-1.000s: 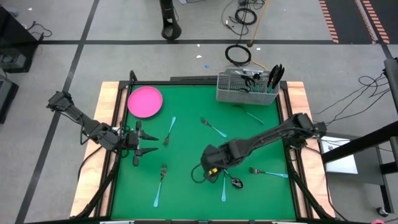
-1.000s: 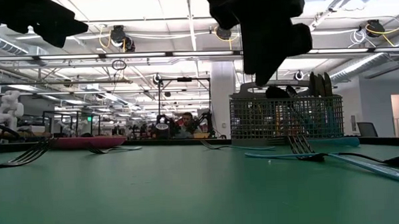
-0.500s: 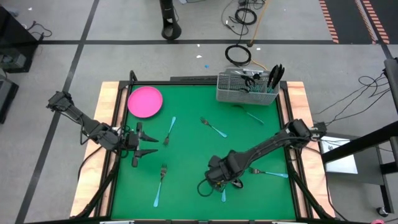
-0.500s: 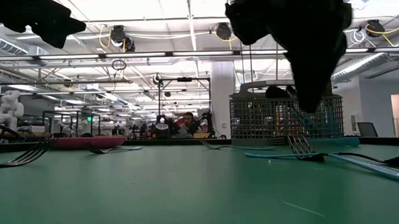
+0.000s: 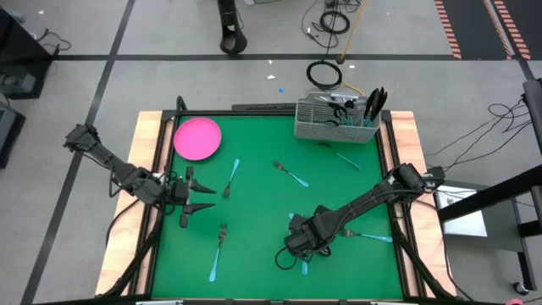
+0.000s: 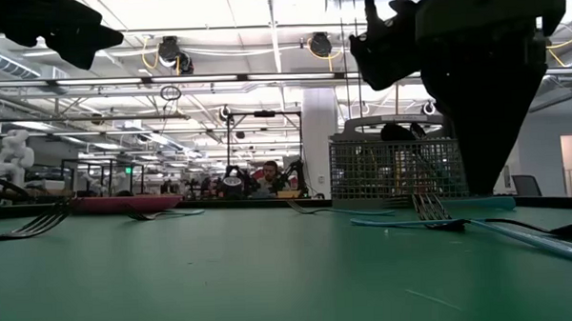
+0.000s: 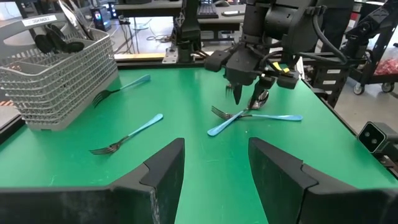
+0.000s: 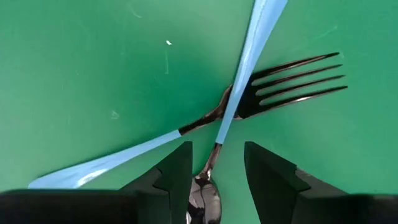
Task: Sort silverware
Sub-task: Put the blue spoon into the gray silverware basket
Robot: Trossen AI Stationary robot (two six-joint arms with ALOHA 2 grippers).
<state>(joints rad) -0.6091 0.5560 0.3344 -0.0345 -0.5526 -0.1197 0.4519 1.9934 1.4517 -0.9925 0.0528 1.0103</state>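
Observation:
My right gripper (image 5: 305, 246) points down, open, just above a blue-handled spoon (image 8: 249, 62) that lies across a blue-handled fork (image 8: 292, 81) on the green mat near the table's front edge. The spoon's dark bowl (image 8: 205, 199) shows between its two fingers. The left wrist view shows its fingertips (image 7: 256, 102) a little above the crossed pair (image 7: 242, 115), touching nothing. My left gripper (image 5: 199, 196) waits open and level at the table's left edge. More silverware lies flat on the mat: forks (image 5: 231, 178), (image 5: 290, 174), (image 5: 218, 252), (image 5: 368, 235).
A silver wire-mesh caddy (image 5: 337, 121) with dark utensils standing in it is at the far right, one blue-handled piece (image 5: 343, 158) just in front of it. A round pink plate (image 5: 197, 138) sits at the far left. Wooden rails (image 5: 151, 169) edge the mat.
My right gripper has moved toward the table's near edge and down, coming over the crossed spoon and fork. Its fingers have kept the same gap. The silverware has not moved.

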